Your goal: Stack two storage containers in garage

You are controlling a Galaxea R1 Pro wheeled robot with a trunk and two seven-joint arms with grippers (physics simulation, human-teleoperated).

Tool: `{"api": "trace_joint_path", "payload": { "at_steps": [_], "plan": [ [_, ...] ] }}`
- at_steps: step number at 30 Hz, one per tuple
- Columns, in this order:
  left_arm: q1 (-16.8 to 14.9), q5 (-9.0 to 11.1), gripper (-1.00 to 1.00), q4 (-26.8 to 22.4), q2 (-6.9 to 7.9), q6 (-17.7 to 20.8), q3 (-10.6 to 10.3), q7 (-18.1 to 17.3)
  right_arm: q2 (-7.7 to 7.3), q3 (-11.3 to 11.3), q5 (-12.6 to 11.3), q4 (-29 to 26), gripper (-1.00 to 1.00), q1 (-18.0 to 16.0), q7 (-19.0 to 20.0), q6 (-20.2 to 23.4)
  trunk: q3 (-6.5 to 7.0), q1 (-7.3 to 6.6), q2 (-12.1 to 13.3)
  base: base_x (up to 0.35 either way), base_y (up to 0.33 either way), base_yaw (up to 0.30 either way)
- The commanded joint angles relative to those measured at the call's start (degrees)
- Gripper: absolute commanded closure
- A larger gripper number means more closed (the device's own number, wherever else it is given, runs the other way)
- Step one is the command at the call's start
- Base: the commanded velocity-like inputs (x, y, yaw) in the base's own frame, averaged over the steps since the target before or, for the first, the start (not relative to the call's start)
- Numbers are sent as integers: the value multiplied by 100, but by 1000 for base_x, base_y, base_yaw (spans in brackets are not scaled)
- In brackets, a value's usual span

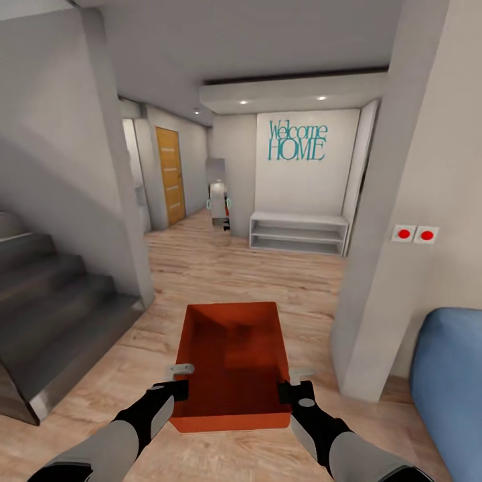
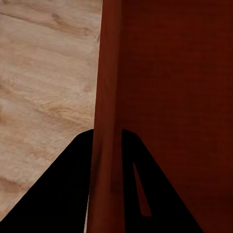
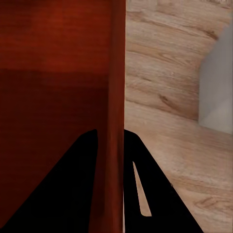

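From the head camera, you hold one red-orange storage container (image 1: 231,365) level between both arms above pale plank flooring (image 1: 221,268), left gripper (image 1: 179,383) on its left wall, right gripper (image 1: 294,387) on its right. Left wrist: your two black fingers (image 2: 63,194) clamp either side of the thin wall (image 2: 108,97). Right wrist: the same clamp on the opposite wall (image 3: 115,97).
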Motion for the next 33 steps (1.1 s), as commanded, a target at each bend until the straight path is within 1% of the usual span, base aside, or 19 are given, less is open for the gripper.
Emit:
{"api": "trace_joint_path", "payload": {
  "at_steps": [1, 33],
  "plan": [
    [-1, -71, 100, -32, 21, -399, 165, 53, -59, -260, -490, 19, 100, -7, -34, -38, -6, 3, -4, 322, 0, 0],
    [-1, -71, 100, -32, 19, -399, 165, 53, -59, -260, -490, 19, 100, -7, -34, -29, -6, 3, -4, 322, 0, 0]
  ]
}}
